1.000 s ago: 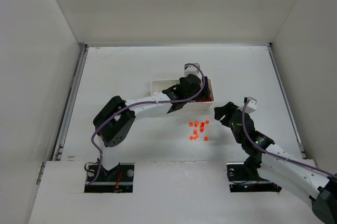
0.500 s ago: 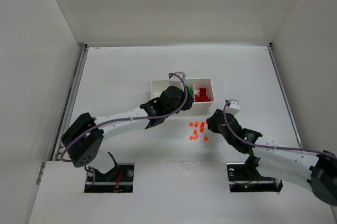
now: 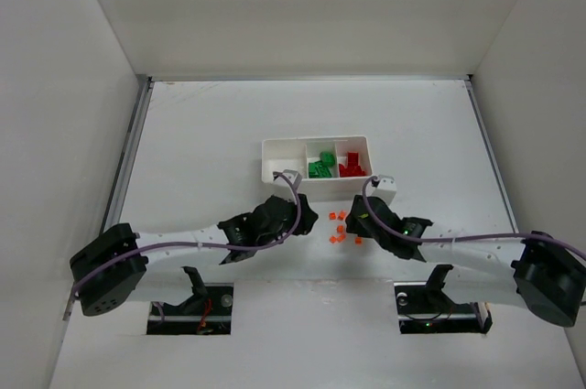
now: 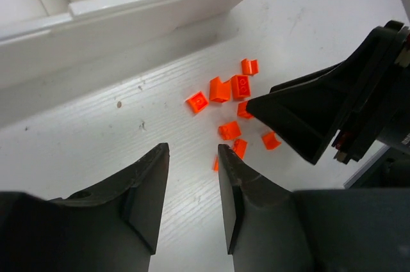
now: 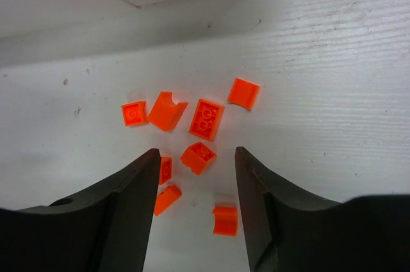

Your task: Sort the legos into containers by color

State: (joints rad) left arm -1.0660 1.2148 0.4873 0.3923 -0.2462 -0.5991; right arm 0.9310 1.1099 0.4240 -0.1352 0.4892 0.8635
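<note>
The tray [image 3: 284, 160] was seen toward the middle of the white worktop [image 3: 201, 133], its three compartments in a row. The green legos [image 3: 320, 167] were held in its middle compartment and the red legos [image 3: 352, 166] in the end compartment on the right arm's side. The orange legos [image 3: 341, 227] were scattered loose on the worktop, just off the tray's near wall, below the divide between the green and red compartments, none touching the tray.

The left claw [image 4: 192, 153] was found low over the worktop on the near side of the tray, beside the orange scatter on the side below the green compartment. Its jaws were parted only narrowly – nothing was gripped between them, and bare worktop showed in the gap.

The right claw [image 5: 196, 153] was set on the other side of the same scatter, below the tray's red end. Its jaws were spread wider, and nothing was gripped. One orange brick was seen lying on the worktop in line with the gap, clear of both fingers – the rest lay around it. The two claws were pointed toward each other across the orange pieces, near but apart.
</note>
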